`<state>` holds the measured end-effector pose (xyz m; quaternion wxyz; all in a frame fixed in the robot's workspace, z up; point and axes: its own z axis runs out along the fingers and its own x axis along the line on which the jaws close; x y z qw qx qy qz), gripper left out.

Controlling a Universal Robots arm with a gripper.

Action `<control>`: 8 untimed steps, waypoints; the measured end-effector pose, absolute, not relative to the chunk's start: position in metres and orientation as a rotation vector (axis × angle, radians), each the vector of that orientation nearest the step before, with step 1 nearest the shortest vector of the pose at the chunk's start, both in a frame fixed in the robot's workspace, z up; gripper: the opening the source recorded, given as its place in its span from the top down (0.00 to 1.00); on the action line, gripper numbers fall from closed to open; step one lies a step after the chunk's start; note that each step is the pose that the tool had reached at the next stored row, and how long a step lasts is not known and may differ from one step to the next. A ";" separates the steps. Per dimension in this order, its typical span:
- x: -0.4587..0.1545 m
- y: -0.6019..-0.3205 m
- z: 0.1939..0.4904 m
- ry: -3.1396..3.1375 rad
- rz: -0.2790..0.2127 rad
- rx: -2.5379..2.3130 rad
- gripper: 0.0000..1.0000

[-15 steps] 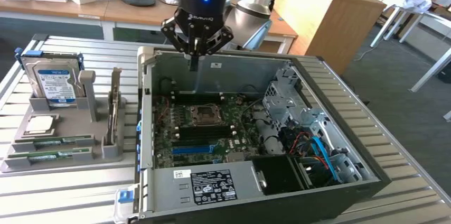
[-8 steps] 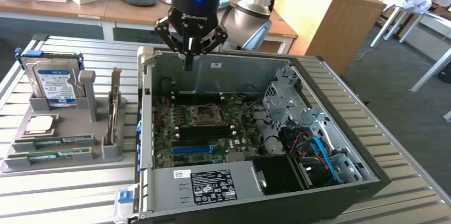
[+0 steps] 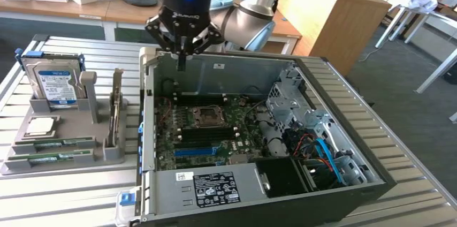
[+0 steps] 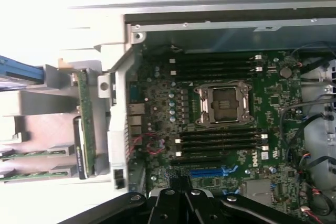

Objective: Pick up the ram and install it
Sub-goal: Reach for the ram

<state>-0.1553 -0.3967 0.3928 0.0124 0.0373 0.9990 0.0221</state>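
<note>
Exterior cam: high, tilted down, mid-range, takes in the whole open PC case [image 3: 371, 189] on the counter [image 3: 64, 200]. Wrist cam: closer, looking straight down past the claw [image 4: 180, 190]. Overlap: motherboard [image 3: 168, 149], grey parts holder [image 3: 71, 164].

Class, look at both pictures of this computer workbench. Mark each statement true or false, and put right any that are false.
1. The claw grips a ram stick. False: it is shut on nothing, above the open computer case.
2. Two ram sticks lie in the grey holder, on the exterior view's left of the case. True.
3. The processor socket holds a chip. False: it is empty, and the silver processor sits in the holder.
4. A hard drive stands upright in the holder. True.
</note>
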 end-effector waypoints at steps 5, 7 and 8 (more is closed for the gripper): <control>-0.170 -0.396 0.393 3.114 0.069 0.116 0.90; -0.176 -0.396 0.393 3.114 0.069 0.117 0.90; -0.179 -0.395 0.393 3.114 0.069 0.117 0.90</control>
